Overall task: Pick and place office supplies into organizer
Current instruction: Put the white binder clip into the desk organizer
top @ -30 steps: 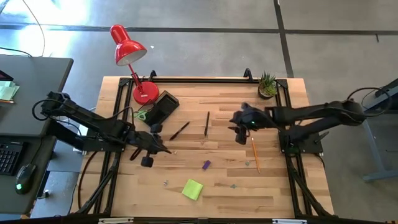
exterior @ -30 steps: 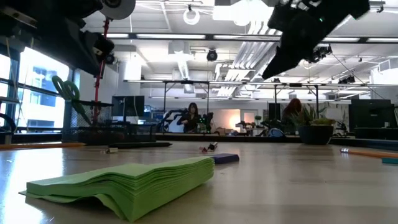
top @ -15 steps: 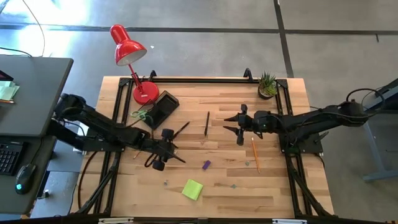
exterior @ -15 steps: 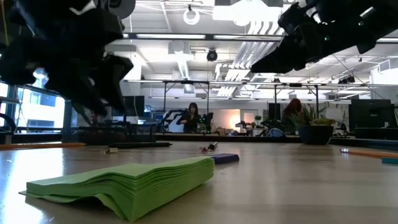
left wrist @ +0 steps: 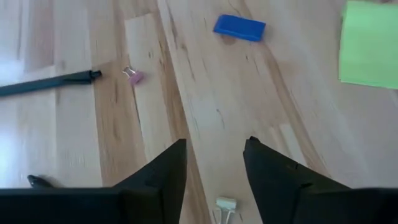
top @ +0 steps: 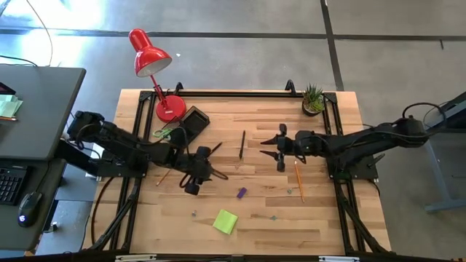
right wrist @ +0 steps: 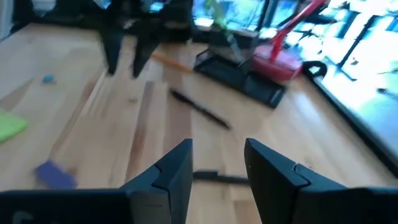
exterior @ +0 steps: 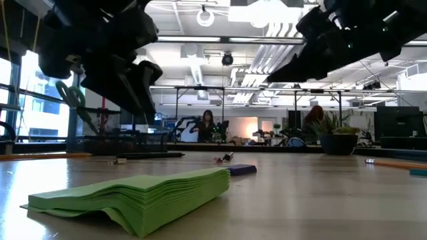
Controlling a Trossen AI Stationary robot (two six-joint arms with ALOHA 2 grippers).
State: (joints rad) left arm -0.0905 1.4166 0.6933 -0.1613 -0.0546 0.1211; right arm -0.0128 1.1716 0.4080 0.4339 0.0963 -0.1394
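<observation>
pad (top: 225,221): one, lime green, on the near part of the surface (top: 320,218); light, soft stack, best pinched across an edge.
pens (top: 242,144): two seen, dark, mid-surface; thin, stiff, likely to roll; take at mid-shaft.
pencils (top: 298,179): two seen, orange, one by each arm; light, rigid.
scissors (top: 165,134): one, green-handled, at the organizer (top: 191,124), far left by the lamp (top: 151,57).
purple piece (top: 241,193): one, small, flat.
clips (left wrist: 224,205): a few, tiny, fiddly to pinch.
left end effector (left wrist: 213,163): fingers apart, empty, over the surface.
right end effector (right wrist: 217,163): fingers apart, empty, hovering mid-surface.
</observation>
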